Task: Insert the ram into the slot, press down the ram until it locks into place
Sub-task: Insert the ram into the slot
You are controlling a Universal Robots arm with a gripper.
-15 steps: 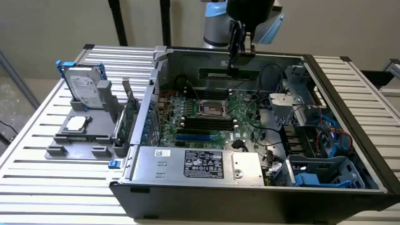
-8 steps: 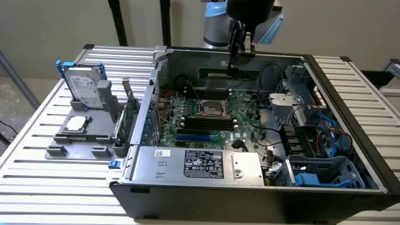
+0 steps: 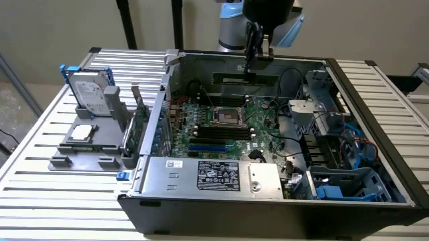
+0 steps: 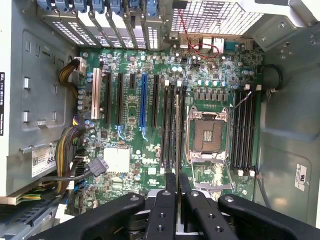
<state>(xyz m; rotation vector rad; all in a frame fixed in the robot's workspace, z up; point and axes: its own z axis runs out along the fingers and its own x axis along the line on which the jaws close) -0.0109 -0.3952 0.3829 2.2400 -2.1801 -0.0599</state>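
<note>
I see pincer (image 3: pixel 249 65) pinching ram (image 3: pixel 231 78) by top edge, well above motherboard (image 3: pixel 201 108) in open case (image 3: pixel 375 100); ram not yet in slot (image 3: pixel 218 133).

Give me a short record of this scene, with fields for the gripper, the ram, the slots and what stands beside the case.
gripper: gripper, jaws shut on the ram
ram: held level above the motherboard, not in any slot
slots: black memory slots beside the CPU socket; they look empty
case: open computer case lying on a slatted table
beside the case: hard drive on a grey stand, at the exterior view's left
</note>
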